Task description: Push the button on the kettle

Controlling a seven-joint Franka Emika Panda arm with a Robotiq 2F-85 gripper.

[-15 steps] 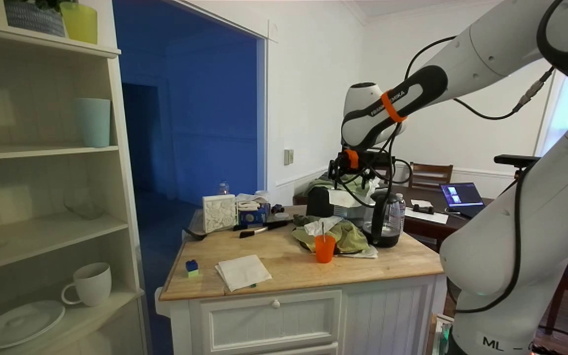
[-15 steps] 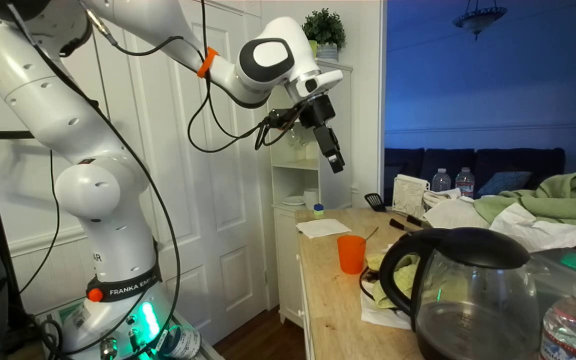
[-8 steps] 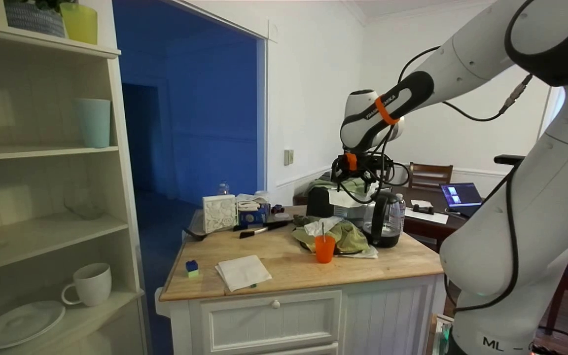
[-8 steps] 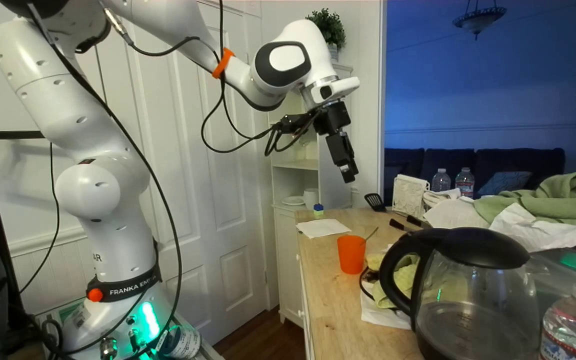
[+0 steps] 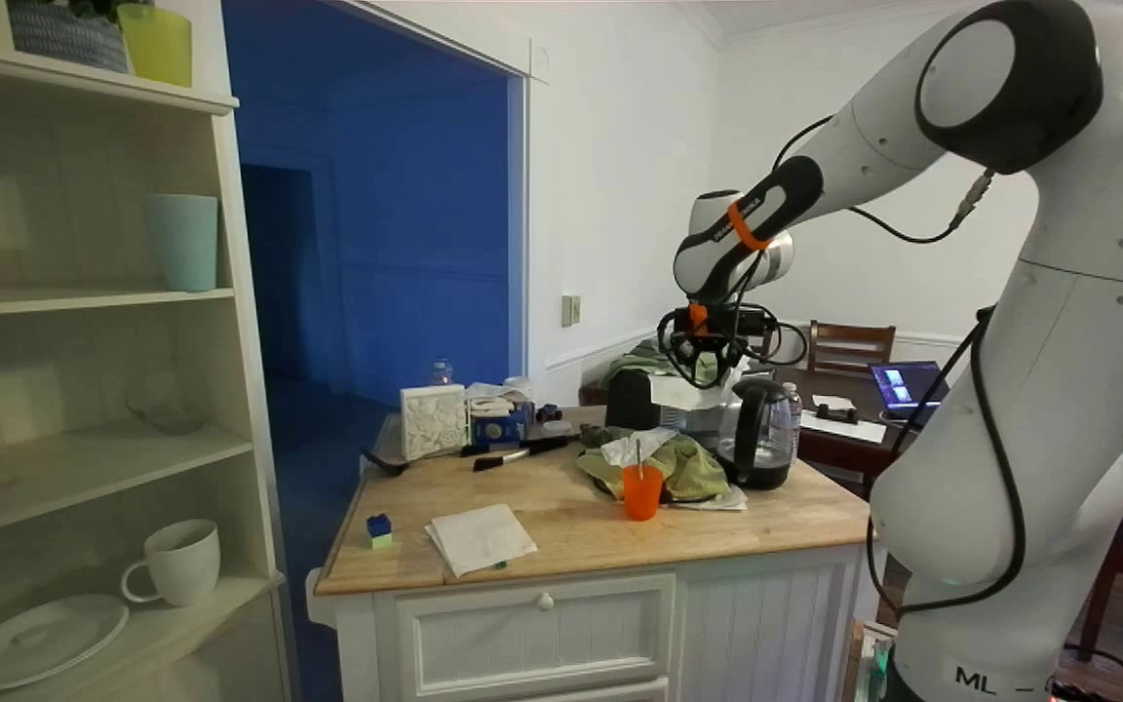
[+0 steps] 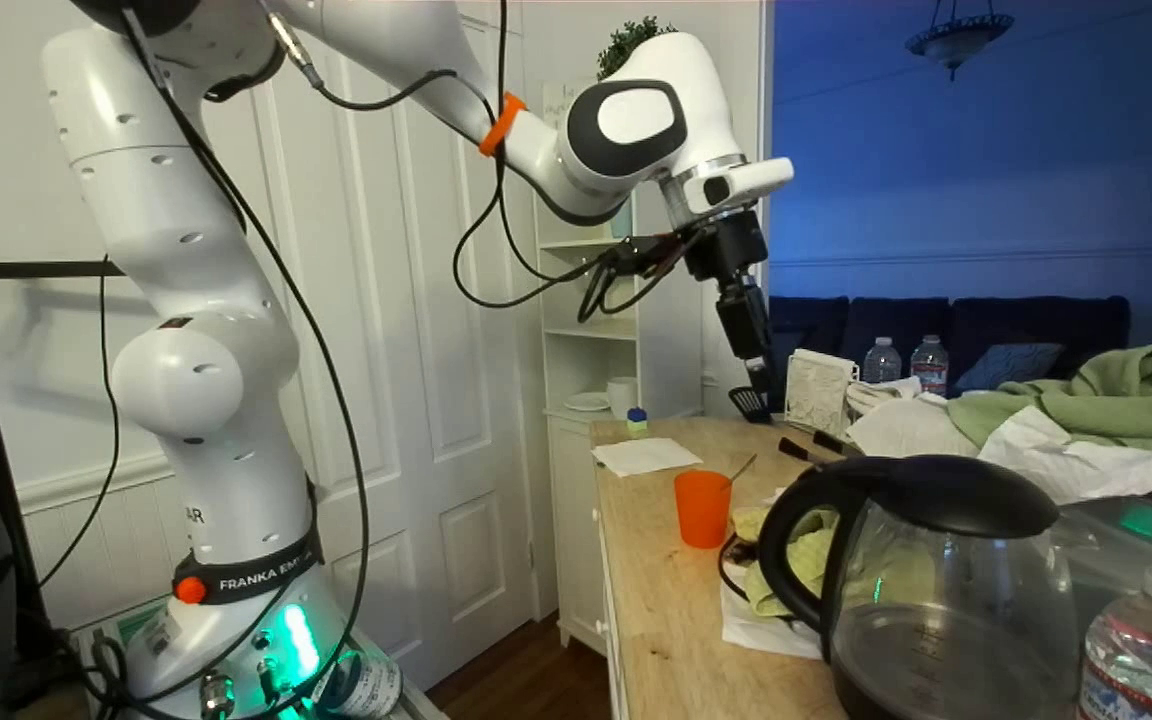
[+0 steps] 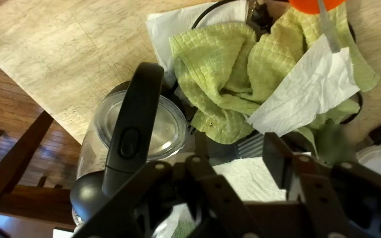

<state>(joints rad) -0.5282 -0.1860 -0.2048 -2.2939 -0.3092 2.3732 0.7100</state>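
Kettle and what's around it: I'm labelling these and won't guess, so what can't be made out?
Printed marks on the kettle: too small to read in an exterior view.
Oval button: any marking too small in the wrist view.
Stick in the orange cup: lower end hidden by the cup's wall in both exterior views.
Clear bottle: cut off by the right and bottom edges in an exterior view.

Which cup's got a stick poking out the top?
The orange cup on the wooden counter: a thin stick pokes from its top. The light-blue cup and white mug stand on shelves, with nothing seen poking out.
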